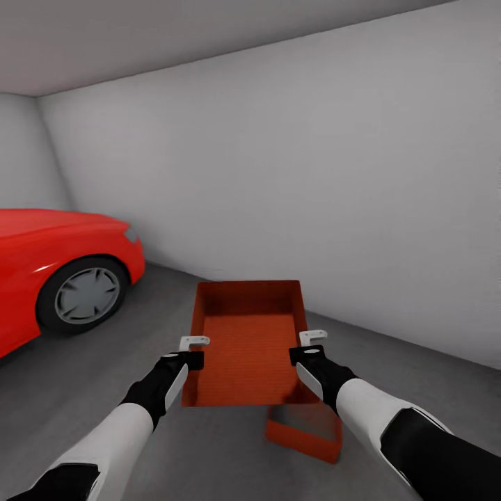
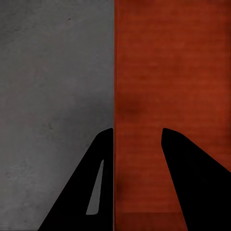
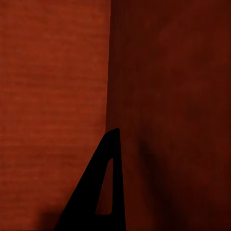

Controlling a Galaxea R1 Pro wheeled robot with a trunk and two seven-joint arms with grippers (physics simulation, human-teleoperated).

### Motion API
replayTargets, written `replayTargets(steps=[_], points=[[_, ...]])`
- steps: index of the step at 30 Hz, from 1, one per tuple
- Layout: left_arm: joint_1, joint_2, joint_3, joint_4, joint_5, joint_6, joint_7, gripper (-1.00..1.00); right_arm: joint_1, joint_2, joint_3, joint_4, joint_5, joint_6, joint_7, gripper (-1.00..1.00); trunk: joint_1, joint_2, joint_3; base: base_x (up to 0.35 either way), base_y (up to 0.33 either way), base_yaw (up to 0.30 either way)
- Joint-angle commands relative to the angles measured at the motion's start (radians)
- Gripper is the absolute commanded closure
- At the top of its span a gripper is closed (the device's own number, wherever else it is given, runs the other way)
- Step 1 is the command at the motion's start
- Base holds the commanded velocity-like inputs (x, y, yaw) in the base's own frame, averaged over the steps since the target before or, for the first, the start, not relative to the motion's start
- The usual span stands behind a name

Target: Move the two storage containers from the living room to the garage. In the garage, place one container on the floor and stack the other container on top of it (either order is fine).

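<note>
left arm: white and black, reaching forward at the near left of the head view
left gripper [image 1: 189, 351]: at the left long wall of the held bin; left wrist view has one dark finger [image 2: 89, 187] outside the wall over concrete and the other inside over the orange bottom, so the jaws straddle the wall, narrow gap, looks clamped on it
right arm: reaching in from the near right
right gripper [image 1: 309, 346]: at the right long wall of the same bin; right wrist view has one dark finger [image 3: 98, 187] against orange, the other is not seen, so cannot tell how far the jaws are apart; judged to be holding the wall
lower bin [image 1: 306, 433]: on the concrete floor [image 1: 83, 410], just below the held one, near right corner poking out, mostly covered
held bin [image 1: 247, 341]: orange-red, lidless, open side up, carried level between both grippers above the lower bin, offset forward and left of it
step in hand: final stacking in the garage; one bin already down, second hovering over it, not yet seated
next move: judged, bring the held bin back and right until the edges line up, lower it level onto the lower one, then open both jaws
risk: offset is large, it could land skewed or tip off the rim
car [image 1: 56, 271]: red, front wheel showing, far left, well apart from the bins
wall [image 1: 313, 174]: plain white-grey, behind everything
</note>
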Motion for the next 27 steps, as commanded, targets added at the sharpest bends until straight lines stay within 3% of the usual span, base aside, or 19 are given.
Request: replayTargets(steps=[1, 27], points=[[0.001, 0.001, -0.005, 0.0, 0.01, 0.006, 0.009, 1.0, -0.002, -0.026, -0.018, -0.002, 0.031, -0.053, -0.016, 1.0, 0.001, -0.002, -0.002, 0.305, 0.195, -0.282], [0.001, -0.001, -0.006, 0.0, 0.01, 0.006, 0.009, 1.0, -0.002, -0.026, -0.018, -0.002, 0.031, -0.053, -0.016, 1.0, 0.001, -0.002, -0.002, 0.304, 0.195, -0.282]])
